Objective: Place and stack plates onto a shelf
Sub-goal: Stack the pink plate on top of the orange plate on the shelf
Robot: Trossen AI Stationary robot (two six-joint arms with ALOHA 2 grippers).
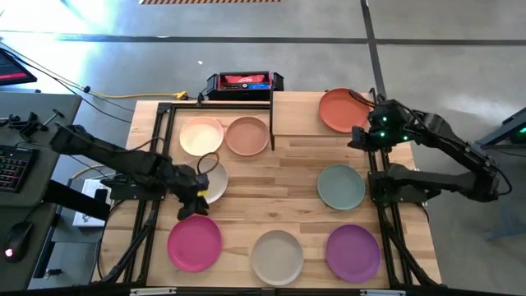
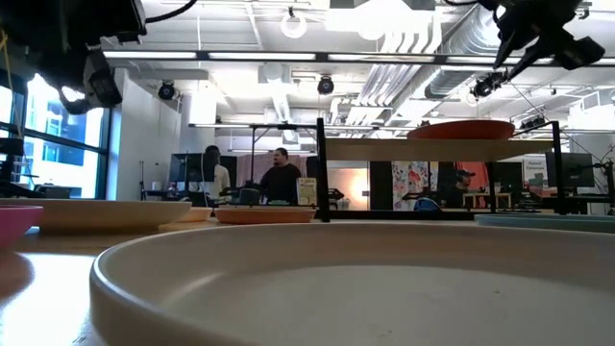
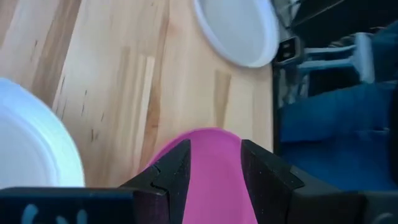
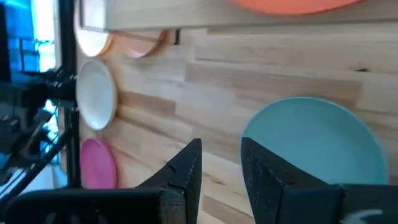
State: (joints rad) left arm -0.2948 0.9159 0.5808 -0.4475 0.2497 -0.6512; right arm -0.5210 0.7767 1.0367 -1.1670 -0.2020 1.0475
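An orange-red plate (image 1: 343,109) lies on the shelf (image 1: 296,115) at the table's far right. On the tabletop rest cream (image 1: 201,136), peach (image 1: 246,136), white (image 1: 215,182), sage green (image 1: 341,187), magenta (image 1: 195,243), off-white (image 1: 277,256) and purple (image 1: 352,252) plates. My left gripper (image 3: 214,155) hovers open over the magenta plate's far edge (image 3: 211,174), slanting down, and partly hides the white plate. My right gripper (image 4: 221,155) hangs open, with nothing between its fingers, by the shelf's near right corner (image 1: 362,136), above and beyond the sage plate (image 4: 311,143).
A black-and-red box (image 1: 244,82) stands beyond the table's far edge. Black frame rails (image 1: 156,148) run along the table's left and right sides. Bare wood (image 1: 275,185) lies between the white and sage plates. People stand in the room behind the table (image 2: 279,178).
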